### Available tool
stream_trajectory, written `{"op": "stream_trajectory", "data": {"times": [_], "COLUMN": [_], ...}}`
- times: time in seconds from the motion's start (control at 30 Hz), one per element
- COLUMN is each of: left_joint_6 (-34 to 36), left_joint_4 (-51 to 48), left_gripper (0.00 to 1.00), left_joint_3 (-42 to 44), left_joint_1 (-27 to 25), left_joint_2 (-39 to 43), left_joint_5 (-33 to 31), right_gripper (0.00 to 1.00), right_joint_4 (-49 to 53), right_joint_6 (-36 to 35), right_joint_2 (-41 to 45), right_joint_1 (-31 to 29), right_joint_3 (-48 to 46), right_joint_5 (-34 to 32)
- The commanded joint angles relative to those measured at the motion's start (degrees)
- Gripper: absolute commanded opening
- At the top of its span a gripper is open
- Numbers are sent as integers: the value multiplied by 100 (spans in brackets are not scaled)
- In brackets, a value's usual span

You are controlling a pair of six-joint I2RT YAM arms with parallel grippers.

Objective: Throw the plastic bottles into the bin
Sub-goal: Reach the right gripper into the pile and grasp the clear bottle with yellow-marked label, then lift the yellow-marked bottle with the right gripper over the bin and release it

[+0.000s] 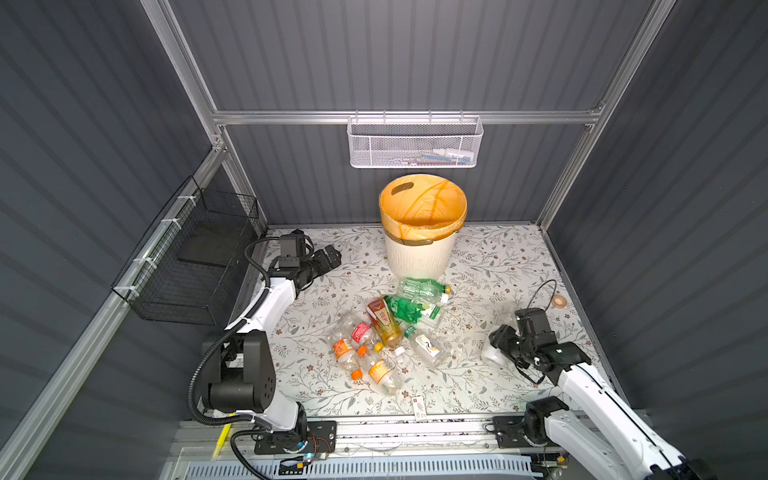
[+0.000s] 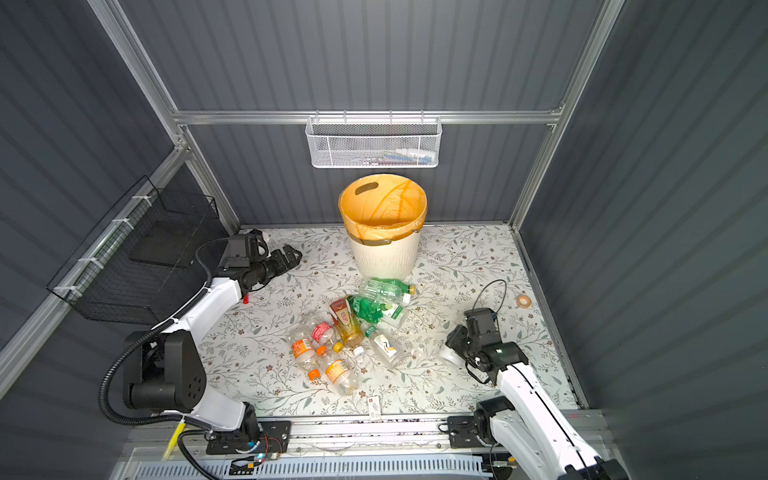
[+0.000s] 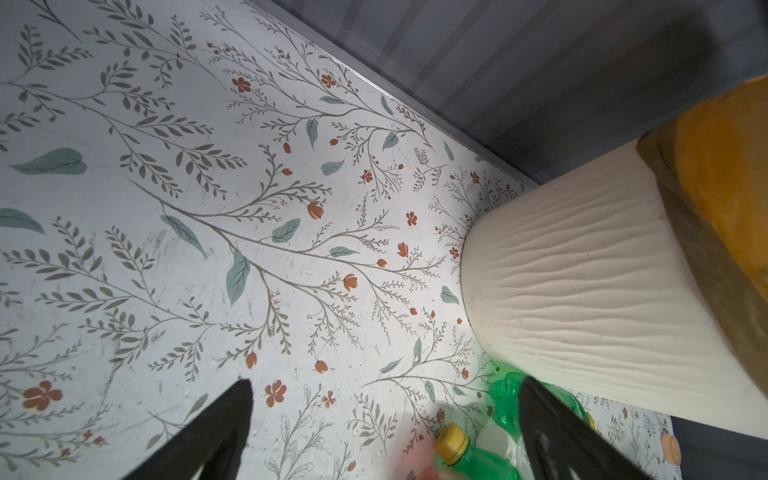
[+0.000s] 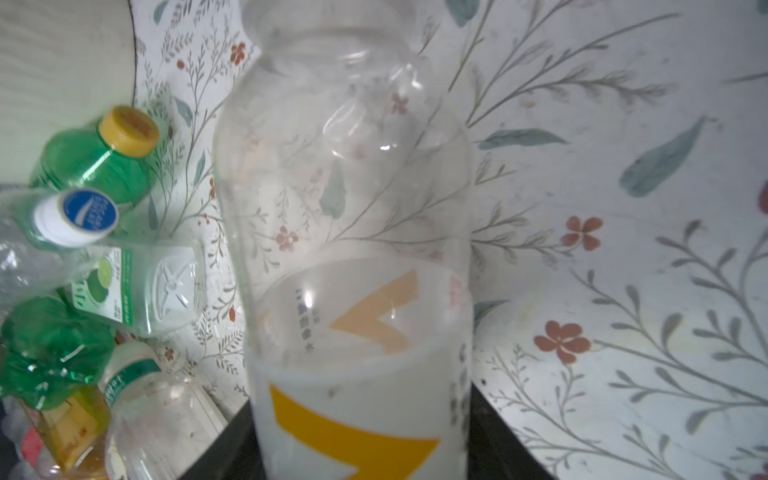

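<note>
Closest in, the white-labelled clear bottle (image 4: 357,249) sits clamped in your right gripper (image 1: 496,345), seemingly by its label end. Your bin (image 1: 419,253) stands well apart, the loose bottles (image 1: 386,328) heaped before it; your left gripper (image 3: 385,381) gapes empty. Thin plastic could buckle and squirt free mid-carry.

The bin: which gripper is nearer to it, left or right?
Left. The left gripper, open, is a short way left of the bin in a top view. The right gripper is farther, towards the front right, closed around a clear bottle.
</note>
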State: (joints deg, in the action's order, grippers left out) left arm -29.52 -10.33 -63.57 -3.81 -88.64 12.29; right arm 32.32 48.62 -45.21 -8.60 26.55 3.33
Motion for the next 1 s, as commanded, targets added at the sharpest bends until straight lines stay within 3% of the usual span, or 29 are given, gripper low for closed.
{"op": "stream_trajectory", "data": {"times": [0.0,0.1,0.2,0.3,0.43,0.47,0.53,0.6,0.7,0.83,0.97], "left_joint_6": [-274,-403,-573,-754,-926,-941,-916,-889,-846,-760,-746], "left_joint_4": [-31,37,78,244,130,66,-132,-301,-523,-906,-1183], "left_gripper": [99,99,99,98,100,100,100,100,100,100,100], "left_joint_3": [143,198,271,436,577,609,668,799,1113,1364,1352], "left_joint_1": [12,12,12,12,-5,-5,-14,-14,-14,-14,-14], "left_joint_2": [-31,-48,-82,-19,209,288,514,757,1185,1669,1845], "left_joint_5": [164,195,249,252,12,-59,-200,-245,-276,-412,-413], "right_gripper": [57,56,55,55,56,62,98,99,99,99,99], "right_joint_4": [-352,-762,-1177,-1056,-810,-854,-651,-419,-938,-1702,-1765], "right_joint_6": [-90,-112,-240,-474,-276,-183,-13,140,630,886,895], "right_joint_2": [37,-126,-411,-893,-2212,-2566,-3428,-4006,-4363,-4171,-4132], "right_joint_1": [773,1210,1212,915,485,290,5,35,283,394,473], "right_joint_3": [-176,-336,-18,1432,4644,5575,7396,8308,8370,7721,7525], "right_joint_5": [802,1350,1790,1746,2101,2231,2295,2122,2634,2524,2577]}}
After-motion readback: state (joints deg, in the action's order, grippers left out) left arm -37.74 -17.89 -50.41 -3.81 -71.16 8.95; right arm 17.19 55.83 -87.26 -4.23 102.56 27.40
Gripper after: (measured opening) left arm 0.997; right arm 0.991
